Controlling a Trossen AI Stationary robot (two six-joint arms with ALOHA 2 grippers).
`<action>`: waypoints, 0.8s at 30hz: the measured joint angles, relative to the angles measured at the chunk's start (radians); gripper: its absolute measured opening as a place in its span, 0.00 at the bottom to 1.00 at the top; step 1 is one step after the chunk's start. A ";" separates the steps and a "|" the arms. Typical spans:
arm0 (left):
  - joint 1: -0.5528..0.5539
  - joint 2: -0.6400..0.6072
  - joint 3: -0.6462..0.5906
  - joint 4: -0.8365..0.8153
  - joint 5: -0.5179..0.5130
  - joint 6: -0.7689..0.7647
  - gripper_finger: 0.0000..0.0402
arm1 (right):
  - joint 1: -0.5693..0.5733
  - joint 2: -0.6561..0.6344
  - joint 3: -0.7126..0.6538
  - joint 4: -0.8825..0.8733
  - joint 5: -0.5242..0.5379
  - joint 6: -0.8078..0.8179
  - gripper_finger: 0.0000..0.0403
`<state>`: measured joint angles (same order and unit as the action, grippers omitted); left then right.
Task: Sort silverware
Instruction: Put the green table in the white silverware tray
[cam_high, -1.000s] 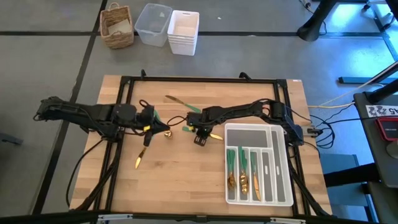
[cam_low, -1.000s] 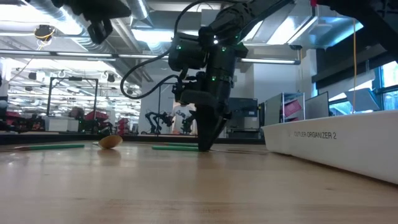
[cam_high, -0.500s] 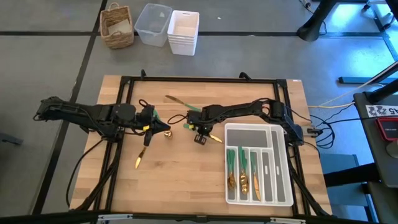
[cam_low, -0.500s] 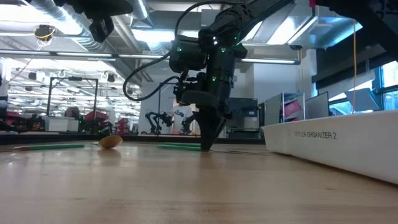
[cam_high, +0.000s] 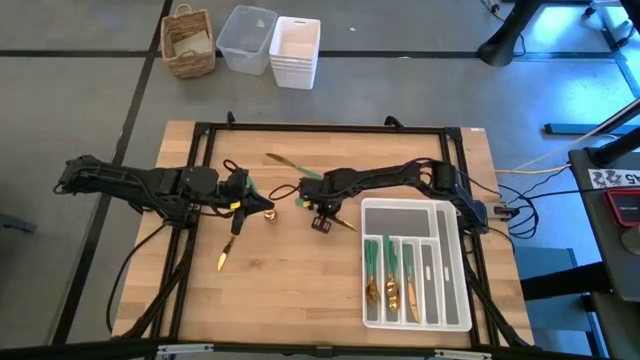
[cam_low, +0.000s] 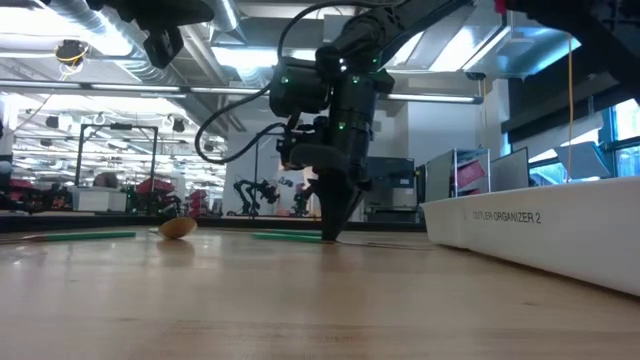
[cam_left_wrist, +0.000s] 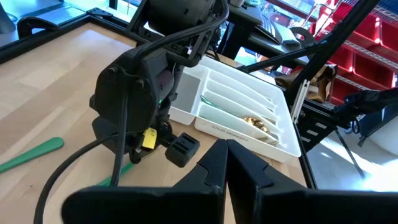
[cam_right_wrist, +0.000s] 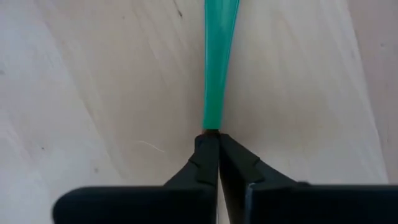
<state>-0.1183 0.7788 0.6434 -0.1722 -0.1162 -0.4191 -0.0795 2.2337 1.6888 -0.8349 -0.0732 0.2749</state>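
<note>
The right gripper (cam_high: 324, 222) stood tip-down on the wooden table (cam_high: 300, 300), just beside the white cutlery tray (cam_high: 452, 300). In the right wrist view its fingers (cam_right_wrist: 208, 155) were pressed together on the end of a green handle (cam_right_wrist: 217, 62), pinching that piece of silverware (cam_high: 343, 221) against the wood. The left gripper (cam_left_wrist: 225, 163) hung above the table's left half with its fingers closed on nothing visible.

Several sorted pieces lay in the tray's long compartments (cam_high: 390, 275). Loose pieces remained on the table: one near the far edge (cam_high: 285, 161), two near the left arm (cam_high: 224, 258).

Each piece appeared light, rigid and thin. The gold head was judged smooth and likely to slip; the green handle offered a better surface. Because each piece lay flat on the wood, a hold at the handle's end was judged liable to pivot; a hold nearer mid-handle would carry it more level.
</note>
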 joint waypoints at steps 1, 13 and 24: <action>0.000 0.000 0.000 0.000 0.000 0.000 0.00 | 0.000 0.001 0.007 -0.001 -0.004 0.000 0.04; 0.000 0.000 0.001 -0.001 0.000 0.020 0.00 | 0.001 0.007 0.098 -0.108 -0.007 -0.001 0.04; 0.000 0.000 0.001 -0.001 -0.001 0.027 0.00 | 0.002 0.004 0.103 -0.080 0.000 -0.022 0.08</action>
<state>-0.1181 0.7788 0.6441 -0.1729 -0.1169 -0.3923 -0.0780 2.2379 1.7916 -0.9149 -0.0727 0.2529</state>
